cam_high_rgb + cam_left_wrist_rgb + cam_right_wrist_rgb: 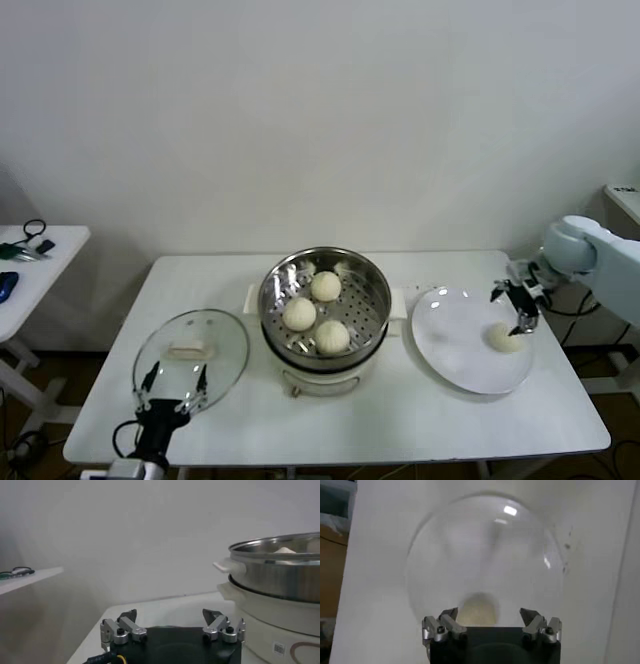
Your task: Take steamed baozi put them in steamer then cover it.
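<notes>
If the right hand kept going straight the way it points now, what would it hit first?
Most likely the last bun on the white plate: the open right hand points down at it, the bun sitting between its fingers.

A white worktop [420, 420] fills the lower half of the head view, set against a plain pale wall [320, 110]. On its lower left lies a round glass lid [190, 358] with a cream handle on top, flat on the surface. On the right side rests a flat white plate [455, 360], round and shallow. At the far left edge of the frame stands a second, smaller white table [40, 270], carrying a dark cable loop [35, 230] and a blue object [5, 285] that is cut off by the frame edge. Black cables [590, 330] hang down at the right edge, beyond the worktop.
</notes>
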### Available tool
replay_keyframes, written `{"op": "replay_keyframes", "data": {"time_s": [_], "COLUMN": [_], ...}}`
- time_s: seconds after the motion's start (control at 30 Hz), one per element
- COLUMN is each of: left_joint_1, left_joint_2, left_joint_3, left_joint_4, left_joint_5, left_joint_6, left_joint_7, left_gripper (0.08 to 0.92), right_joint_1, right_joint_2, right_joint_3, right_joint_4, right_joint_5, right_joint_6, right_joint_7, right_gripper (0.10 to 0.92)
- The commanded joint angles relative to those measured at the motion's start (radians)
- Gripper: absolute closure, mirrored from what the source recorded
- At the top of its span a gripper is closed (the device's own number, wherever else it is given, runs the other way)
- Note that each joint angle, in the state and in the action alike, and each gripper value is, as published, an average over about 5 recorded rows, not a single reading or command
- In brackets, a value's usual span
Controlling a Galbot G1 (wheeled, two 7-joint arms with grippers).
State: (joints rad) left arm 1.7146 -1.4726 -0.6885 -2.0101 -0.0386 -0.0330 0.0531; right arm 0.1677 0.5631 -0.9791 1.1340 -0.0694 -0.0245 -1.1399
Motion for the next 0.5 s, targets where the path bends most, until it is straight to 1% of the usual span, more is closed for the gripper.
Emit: {"op": "replay_keyframes", "data": {"time_s": [0.03, 0.5], "left_joint_1": [-0.003, -0.002], "left_joint_2": [-0.022, -0.008], "left_joint_3": [0.007, -0.013], "left_joint_4": [0.001, 0.035], "left_joint_5": [0.019, 0.019], "left_joint_6": [0.006, -0.001], "left_joint_7": [-0.002, -0.003], "left_gripper": [0.177, 0.177], "right_joint_1": [-0.227, -0.217], "right_joint_2": [0.064, 0.215], "right_joint_3": [0.232, 0.242], "right_joint_4": [-0.225, -0.356], "right_joint_5": [-0.155, -0.171], "right_joint_6": [0.042, 0.05], "right_joint_7": [-0.015, -0.018], "right_gripper": [0.203, 0.203]}}
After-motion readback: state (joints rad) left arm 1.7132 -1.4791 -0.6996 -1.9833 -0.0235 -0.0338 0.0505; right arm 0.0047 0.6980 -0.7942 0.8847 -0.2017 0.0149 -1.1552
